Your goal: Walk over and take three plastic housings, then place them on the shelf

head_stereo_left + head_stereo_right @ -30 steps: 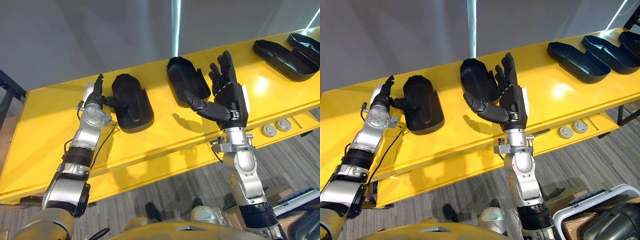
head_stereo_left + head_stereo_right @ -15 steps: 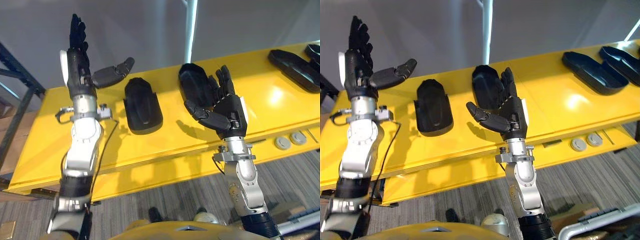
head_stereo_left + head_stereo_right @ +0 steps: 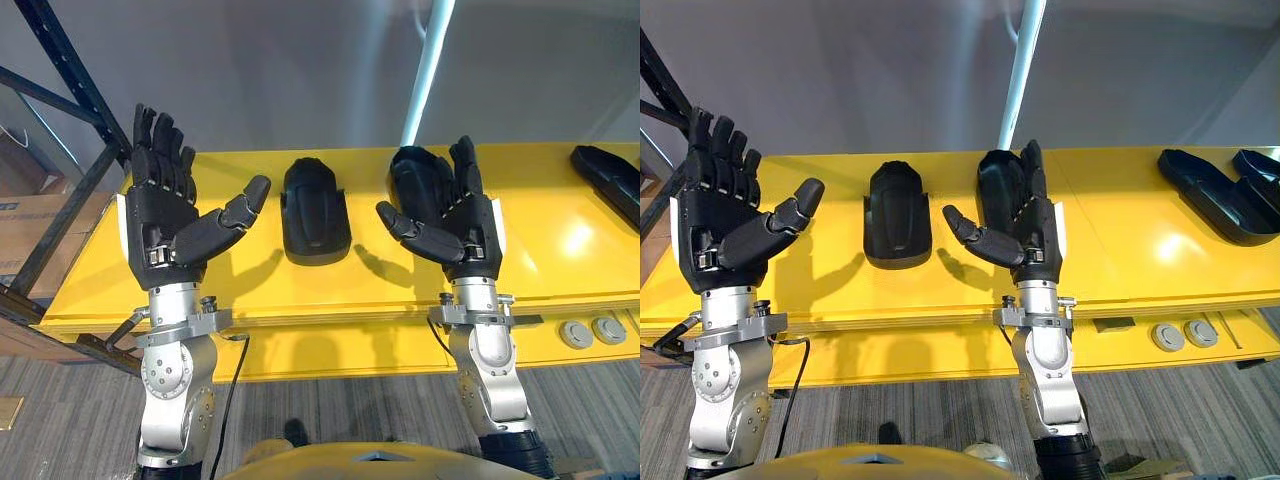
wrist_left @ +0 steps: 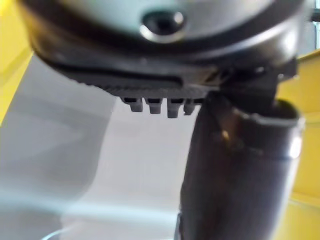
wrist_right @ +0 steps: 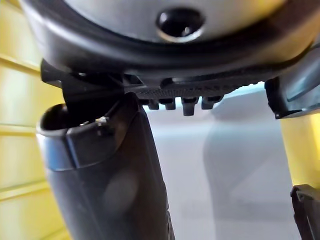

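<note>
Dark rack frame [image 3: 72, 82] at my far L, cardboard box [image 3: 30, 215] behind it. Pale pole [image 3: 428, 70] vs grey wall [image 3: 250, 70]. Two round grey discs [image 3: 577, 334] lower R; striped grey floor [image 3: 60, 400] below.

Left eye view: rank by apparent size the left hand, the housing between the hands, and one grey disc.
1. left hand, though nearness to the camera enlarges it
2. housing
3. grey disc

The left arm [image 3: 178, 385], lower left, and right arm [image 3: 487, 360], lower right, are silver-grey; left hand [image 3: 160, 225] and right hand [image 3: 468, 232] are black, white-edged.
</note>
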You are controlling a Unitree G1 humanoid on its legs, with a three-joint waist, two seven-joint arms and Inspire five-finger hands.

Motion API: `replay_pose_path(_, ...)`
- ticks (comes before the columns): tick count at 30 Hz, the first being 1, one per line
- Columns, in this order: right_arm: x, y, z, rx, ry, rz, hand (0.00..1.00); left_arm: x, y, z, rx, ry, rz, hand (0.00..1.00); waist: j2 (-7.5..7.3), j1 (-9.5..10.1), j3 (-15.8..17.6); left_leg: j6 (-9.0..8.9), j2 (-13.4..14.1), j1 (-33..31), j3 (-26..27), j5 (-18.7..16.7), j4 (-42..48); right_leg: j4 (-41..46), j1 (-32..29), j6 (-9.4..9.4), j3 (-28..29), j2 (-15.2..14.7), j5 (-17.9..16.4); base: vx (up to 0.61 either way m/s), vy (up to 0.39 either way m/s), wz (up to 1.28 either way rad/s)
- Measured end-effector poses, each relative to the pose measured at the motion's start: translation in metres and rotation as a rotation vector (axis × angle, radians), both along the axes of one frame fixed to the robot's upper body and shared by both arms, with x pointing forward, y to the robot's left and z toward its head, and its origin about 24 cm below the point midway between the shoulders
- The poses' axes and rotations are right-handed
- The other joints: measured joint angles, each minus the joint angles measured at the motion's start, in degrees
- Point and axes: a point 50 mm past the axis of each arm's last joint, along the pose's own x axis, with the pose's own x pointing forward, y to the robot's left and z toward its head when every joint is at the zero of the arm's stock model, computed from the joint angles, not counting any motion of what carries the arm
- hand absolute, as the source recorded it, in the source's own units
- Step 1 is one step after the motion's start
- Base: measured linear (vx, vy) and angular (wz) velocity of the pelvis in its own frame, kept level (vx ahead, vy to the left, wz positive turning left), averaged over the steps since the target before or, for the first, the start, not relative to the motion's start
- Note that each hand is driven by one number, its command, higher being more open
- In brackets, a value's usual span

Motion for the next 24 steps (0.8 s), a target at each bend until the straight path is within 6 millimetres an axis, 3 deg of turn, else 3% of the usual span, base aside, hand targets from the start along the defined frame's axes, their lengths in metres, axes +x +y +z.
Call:
replay_pose_path(4, 0.001, -0.015, 0.005, -0.037, -0.021, -0.025, 1.0, 0.001, 0.003, -0.005, 0.012, 0.008, -0.002, 1.0, -0.01, 0.27, 1.6, 0.0, -0.1, 0.0, 0.1, 0.0, 0.0, 1.2, -0.7, -0.41, 0.4, -0.2, -0.6, -0.01, 0.005, -0.03)
replay_pose_path(8, 0.001, -0.034, 0.012, -0.01, -0.047, -0.034, 1.0, 0.007, 0.005, -0.022, 0.064, 0.09, -0.021, 1.0, -0.1, 0.84, 3.2, 0.01, -0.1, -0.3, 0.4, 0.1, 0.0, 3.0, -1.9, -0.1, 1.2, -0.3, -1.5, -0.01, 0.016, -0.05)
replay_pose_path(11, 0.001, -0.041, 0.015, -0.007, -0.058, -0.029, 1.0, 0.01, 0.002, -0.03, 0.18, 0.159, -0.046, 1.0, -0.18, 1.26, 3.3, 0.03, -0.1, -1.0, 0.1, 0.1, 0.0, 3.0, -2.4, -0.03, 1.0, -0.3, -1.7, 0.03, 0.005, 0.04)
replay_pose_path(16, 0.012, -0.041, 0.033, -0.107, -0.109, 0.045, 1.0, 0.008, 0.004, -0.036, 0.268, 0.206, -0.082, 1.0, 0.01, 1.34, 4.2, 0.5, -0.1, -1.2, -0.7, 0.4, 0.2, 3.3, -2.4, 0.04, 0.4, -0.2, -1.4, 0.06, 0.002, 0.08)
replay_pose_path(20, 0.04, -0.035, 0.072, -0.203, -0.218, 0.127, 1.0, 0.01, 0.009, -0.05, 0.322, 0.276, -0.07, 1.0, 0.28, 1.59, 4.7, 0.7, 0.0, -1.2, -1.0, 0.6, 0.2, 3.3, -2.3, 0.01, 0.3, -0.2, -1.4, 0.02, -0.001, 0.05)
replay_pose_path(22, 0.049, -0.03, 0.078, -0.231, -0.212, 0.166, 1.0, 0.01, 0.01, -0.052, 0.322, 0.29, -0.07, 1.0, 0.26, 1.85, 4.7, 0.68, -0.1, -1.2, -1.0, 0.6, 0.2, 3.4, -2.3, 0.0, 0.3, -0.2, -1.4, 0.0, 0.0, 0.0)
replay_pose_path(24, 0.059, -0.025, 0.071, -0.241, -0.119, 0.258, 1.0, 0.011, 0.011, -0.052, 0.327, 0.291, -0.067, 1.0, 0.29, 2.79, 4.7, 0.58, -0.1, -1.2, -1.1, 0.5, 0.2, 3.7, -2.4, -0.17, 0.3, -0.3, -1.6, 0.0, 0.0, 0.0)
